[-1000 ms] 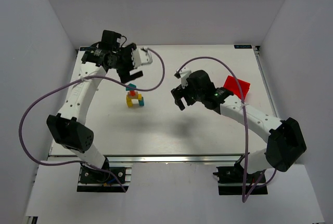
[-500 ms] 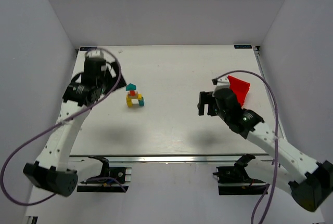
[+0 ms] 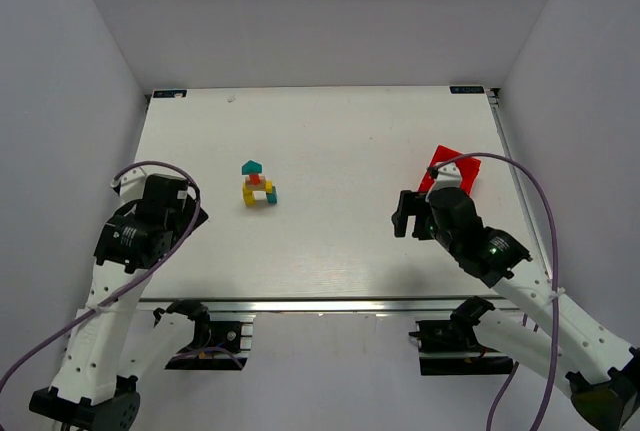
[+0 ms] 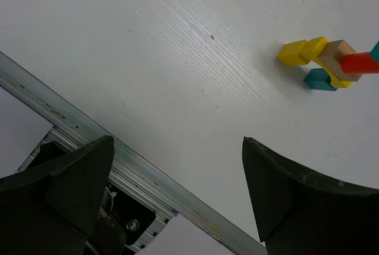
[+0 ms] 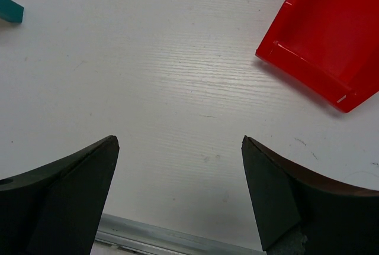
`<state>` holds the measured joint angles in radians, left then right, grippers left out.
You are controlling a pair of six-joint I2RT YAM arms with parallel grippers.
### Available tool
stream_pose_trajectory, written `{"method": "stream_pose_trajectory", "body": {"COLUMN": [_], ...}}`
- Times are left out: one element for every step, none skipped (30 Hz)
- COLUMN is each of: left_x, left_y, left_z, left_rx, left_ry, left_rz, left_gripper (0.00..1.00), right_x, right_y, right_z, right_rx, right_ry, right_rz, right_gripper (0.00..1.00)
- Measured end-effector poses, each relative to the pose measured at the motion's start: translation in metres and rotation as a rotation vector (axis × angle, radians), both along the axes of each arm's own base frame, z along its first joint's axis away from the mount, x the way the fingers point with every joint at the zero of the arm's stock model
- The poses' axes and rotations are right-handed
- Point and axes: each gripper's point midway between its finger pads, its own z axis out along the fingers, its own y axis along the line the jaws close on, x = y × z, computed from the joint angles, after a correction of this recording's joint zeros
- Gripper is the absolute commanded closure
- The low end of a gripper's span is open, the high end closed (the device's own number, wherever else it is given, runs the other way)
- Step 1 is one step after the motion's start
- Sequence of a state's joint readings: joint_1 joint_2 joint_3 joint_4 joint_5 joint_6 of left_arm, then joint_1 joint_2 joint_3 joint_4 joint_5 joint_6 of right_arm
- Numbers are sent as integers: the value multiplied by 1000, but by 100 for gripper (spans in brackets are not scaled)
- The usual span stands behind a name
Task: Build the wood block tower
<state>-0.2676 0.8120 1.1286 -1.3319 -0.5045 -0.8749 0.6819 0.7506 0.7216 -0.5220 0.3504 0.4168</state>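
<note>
Both end effectors are standing wide open, holding nothing: the left end effector is hanging over the counter at the lower left of the top view, the right end effector near the red bin. The wood block tower is standing left of center, apart from both. I am judging that a careless approach could be toppling it, since the stack is looking narrow and uneven.

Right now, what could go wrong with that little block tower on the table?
The tower is narrow, with a teal triangle on top, so a knock to the table could topple it. The left gripper is open and faces the tower; a forward sweep might hit it. The red bin lies close to the right gripper, so that arm could clip it.
</note>
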Motion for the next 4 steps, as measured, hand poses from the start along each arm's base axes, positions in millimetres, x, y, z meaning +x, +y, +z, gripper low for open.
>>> {"method": "stream_pose_trajectory", "body": {"left_x": [0,-1,-2,-3], "left_y": [1,1,2,2], "left_z": [-3,-6,-8,-11], "left_rx": [4,9,12,16], "left_ry": [9,20,28,37], "left_rz": [2,4,5,6], "left_gripper": [2,2,2,2], "right_x": [-1,-1,-1,-1], "right_y": [0,1,1,1], "right_z": [-1,-3,-4,-5], "right_rx": [0,-2,-3,-5], "right_ry": [6,13,17,21], "right_rz": [0,1,1,0], "right_gripper": [11,11,11,11]}}
